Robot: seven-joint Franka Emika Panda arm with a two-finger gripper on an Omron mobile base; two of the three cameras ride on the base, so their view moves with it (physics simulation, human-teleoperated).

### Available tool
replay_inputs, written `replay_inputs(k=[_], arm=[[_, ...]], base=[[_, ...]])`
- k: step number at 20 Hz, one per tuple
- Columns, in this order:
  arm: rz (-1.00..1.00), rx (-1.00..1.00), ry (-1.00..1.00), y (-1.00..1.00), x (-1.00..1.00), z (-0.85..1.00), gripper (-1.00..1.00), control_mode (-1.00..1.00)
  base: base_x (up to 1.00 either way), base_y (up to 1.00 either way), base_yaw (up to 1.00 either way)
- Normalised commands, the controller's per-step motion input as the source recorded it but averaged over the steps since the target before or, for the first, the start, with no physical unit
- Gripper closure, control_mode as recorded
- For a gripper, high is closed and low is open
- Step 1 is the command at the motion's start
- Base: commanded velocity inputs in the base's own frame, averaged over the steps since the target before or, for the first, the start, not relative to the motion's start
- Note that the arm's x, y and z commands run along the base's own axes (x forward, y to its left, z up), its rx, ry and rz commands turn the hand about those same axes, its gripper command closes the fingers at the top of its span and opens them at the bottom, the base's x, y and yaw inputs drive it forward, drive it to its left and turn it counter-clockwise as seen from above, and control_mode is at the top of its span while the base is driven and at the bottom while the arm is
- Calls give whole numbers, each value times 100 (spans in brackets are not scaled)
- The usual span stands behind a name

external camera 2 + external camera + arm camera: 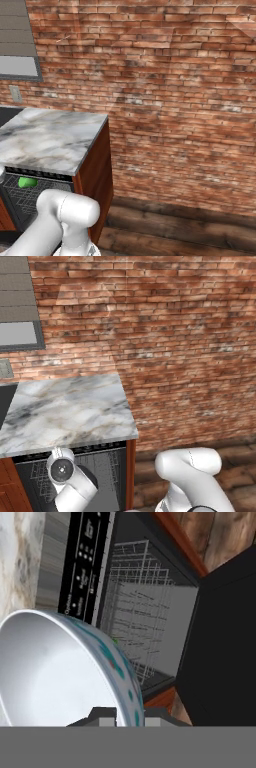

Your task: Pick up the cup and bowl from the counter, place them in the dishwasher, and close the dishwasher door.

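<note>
My pincer (122,718) is clamped on the rim of the bowl (55,672), one dark fingertip on each side of its thin wall. The bowl is glossy and pale bluish-white inside, with teal and reddish spots on its outer skin, and its left edge is cut off in the hand view. Past it stands the open dishwasher (145,617): grey wire racks inside, a black control strip with tiny white markings too small to read. The flat black dishwasher door (225,642) hangs open. In the right base view the green cup (27,182) sits in the rack, below the thick edge of the veined marble counter (50,135). Behind runs a rough red brick wall (175,100).
</note>
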Motion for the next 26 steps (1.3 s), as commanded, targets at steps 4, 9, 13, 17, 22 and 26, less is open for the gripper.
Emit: replay_inputs(k=[4,9,13,17,22,26], arm=[[-4,2,0,-15,0,-25,100,-100],[-4,6,0,-8,0,-35,100,-100],[-4,9,0,-4,0,-40,100,-100],[-5,10,0,-4,0,-25,100,-100],[-6,12,0,-4,0,-19,100,-100],[-6,15,0,-2,0,-18,100,-100]], base=[[0,0,0],[0,0,0],[0,0,0],[0,0,0],[0,0,0],[0,0,0]])
